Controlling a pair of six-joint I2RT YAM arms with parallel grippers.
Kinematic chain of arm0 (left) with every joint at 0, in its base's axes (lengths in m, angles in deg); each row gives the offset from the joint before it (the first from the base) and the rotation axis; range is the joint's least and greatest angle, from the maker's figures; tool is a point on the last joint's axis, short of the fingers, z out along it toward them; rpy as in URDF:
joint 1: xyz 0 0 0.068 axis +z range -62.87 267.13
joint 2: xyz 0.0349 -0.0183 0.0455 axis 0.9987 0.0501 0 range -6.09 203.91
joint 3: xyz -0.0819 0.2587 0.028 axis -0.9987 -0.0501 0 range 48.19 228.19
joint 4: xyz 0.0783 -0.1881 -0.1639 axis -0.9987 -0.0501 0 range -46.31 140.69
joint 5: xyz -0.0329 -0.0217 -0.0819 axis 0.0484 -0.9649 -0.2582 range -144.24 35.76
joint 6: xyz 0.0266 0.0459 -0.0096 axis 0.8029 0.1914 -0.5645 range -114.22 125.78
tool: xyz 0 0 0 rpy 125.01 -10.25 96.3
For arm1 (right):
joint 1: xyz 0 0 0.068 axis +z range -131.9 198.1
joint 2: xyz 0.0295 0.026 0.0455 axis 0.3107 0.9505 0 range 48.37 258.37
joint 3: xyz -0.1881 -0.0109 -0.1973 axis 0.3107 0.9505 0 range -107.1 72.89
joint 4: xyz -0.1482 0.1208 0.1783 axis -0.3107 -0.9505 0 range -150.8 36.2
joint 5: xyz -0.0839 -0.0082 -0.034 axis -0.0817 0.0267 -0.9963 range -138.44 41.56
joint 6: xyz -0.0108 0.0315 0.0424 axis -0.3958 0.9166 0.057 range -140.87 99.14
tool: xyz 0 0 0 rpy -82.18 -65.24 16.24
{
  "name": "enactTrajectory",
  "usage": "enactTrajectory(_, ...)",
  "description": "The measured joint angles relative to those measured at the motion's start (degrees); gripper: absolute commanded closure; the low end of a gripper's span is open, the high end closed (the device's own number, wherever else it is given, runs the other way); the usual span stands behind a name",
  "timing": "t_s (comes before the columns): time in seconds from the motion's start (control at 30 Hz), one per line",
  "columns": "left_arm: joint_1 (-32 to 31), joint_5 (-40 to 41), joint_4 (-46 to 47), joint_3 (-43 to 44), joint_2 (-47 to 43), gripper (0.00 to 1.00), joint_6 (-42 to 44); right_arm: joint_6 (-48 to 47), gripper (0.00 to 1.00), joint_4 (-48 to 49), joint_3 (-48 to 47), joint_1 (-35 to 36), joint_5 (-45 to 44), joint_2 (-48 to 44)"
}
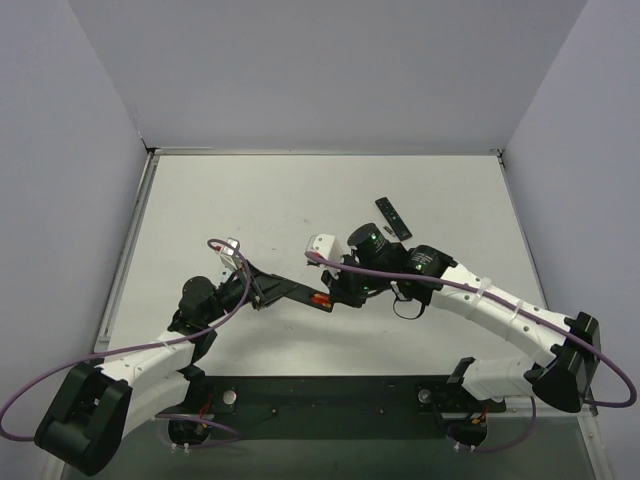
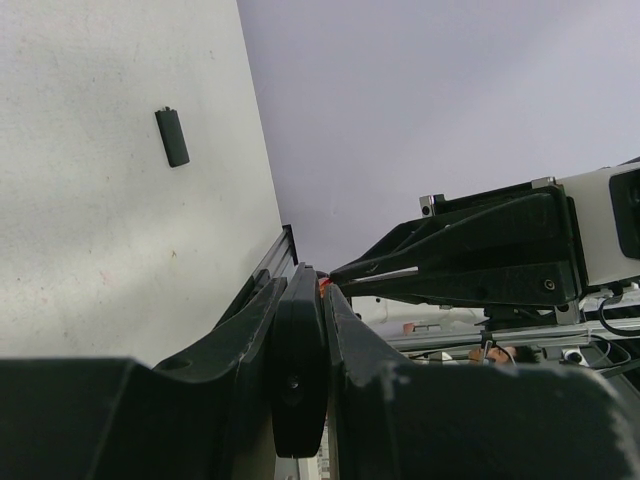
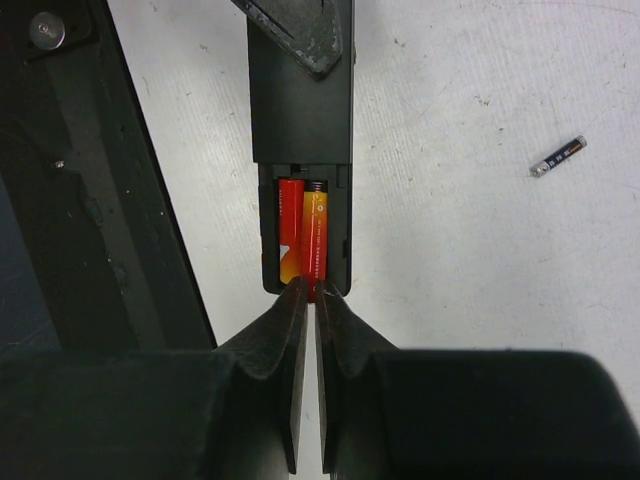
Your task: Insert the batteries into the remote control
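- Left end effector [image 2: 300,287]: jaws closed on the remote [image 3: 300,120], gripped at the end away from the bay
- Remote: in the right wrist view its long axis runs straight away from your right end effector [image 3: 311,298], with the open bay at the near end
- Batteries [image 3: 300,235]: two red cells lie side by side in the bay, long axes parallel to the remote's; you cannot tell which pole faces you
- Right end effector: jaws all but together and gripping nothing visible; the tips touch the near end of the right cell [image 3: 315,235], which lies dead ahead
- Judgement: your right arm is the nearer, so the coming move is likely a push along that shared axis
- Spare cell [image 3: 557,158]: on the desk [image 3: 480,300], well apart to the right, lying aslant
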Motion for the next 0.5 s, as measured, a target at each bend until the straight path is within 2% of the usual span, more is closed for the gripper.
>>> enactTrajectory(0.5, -1.1, 0.5, -1.2, 0.0, -1.6, 1.0, 0.0, -0.1, 1.0, 2.3, -1.2, 1.4, 0.0, 1.8)
